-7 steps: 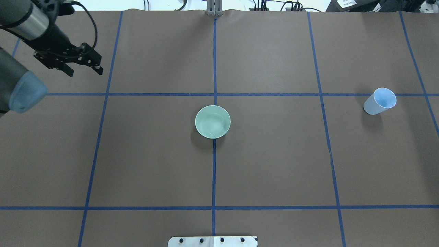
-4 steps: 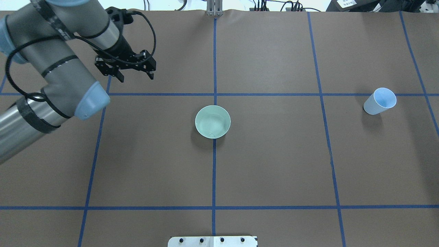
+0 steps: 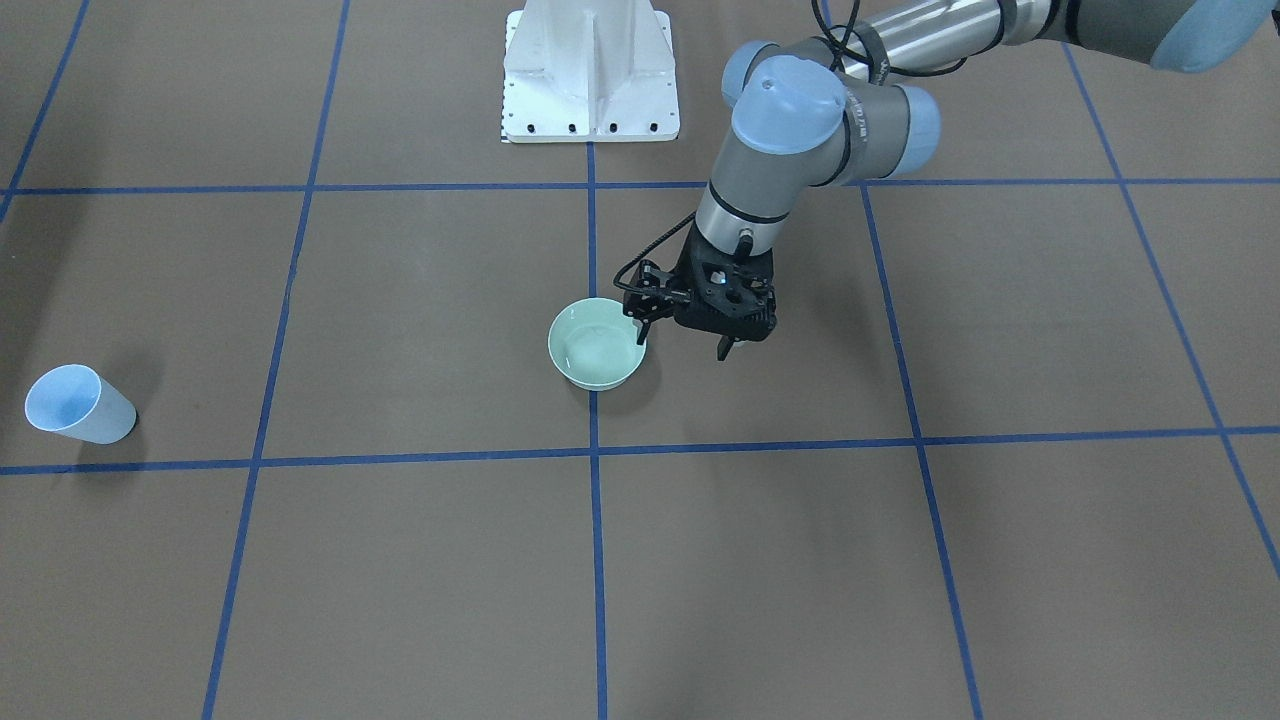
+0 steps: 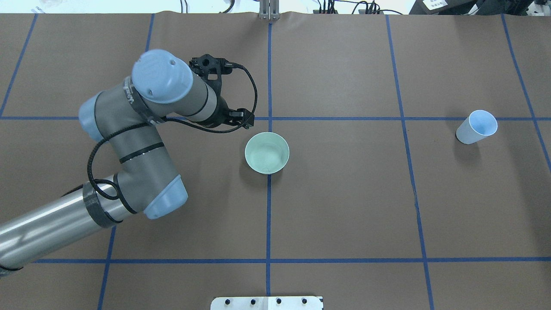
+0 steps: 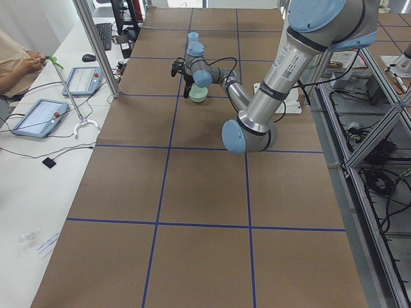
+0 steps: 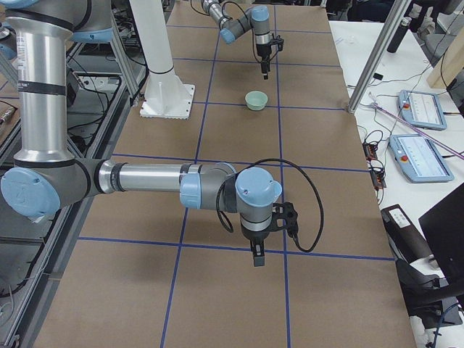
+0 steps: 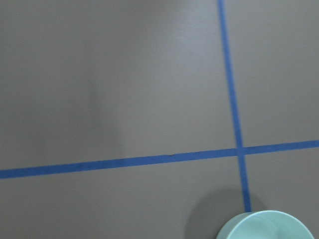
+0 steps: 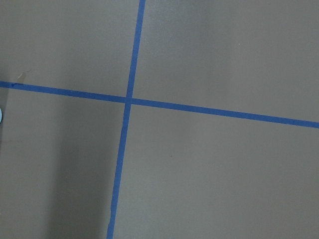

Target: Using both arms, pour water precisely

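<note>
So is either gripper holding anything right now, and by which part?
Nothing. The left gripper hangs open by the bowl, empty. The right gripper shows nothing in it, and the cup stands alone.

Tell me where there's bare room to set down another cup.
Widest bare stretch: between the green bowl and the blue cup. The row past the bowl, away from the white pedestal, is bare too. Crowded on the bowl's other side, where the left arm and left gripper hang by its rim.

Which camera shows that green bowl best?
The overhead view: the green bowl sits unblocked, inside fully visible. Front-facing has the left arm overlapping its rim; side views show it tiny; the left wrist catches only its rim.
</note>
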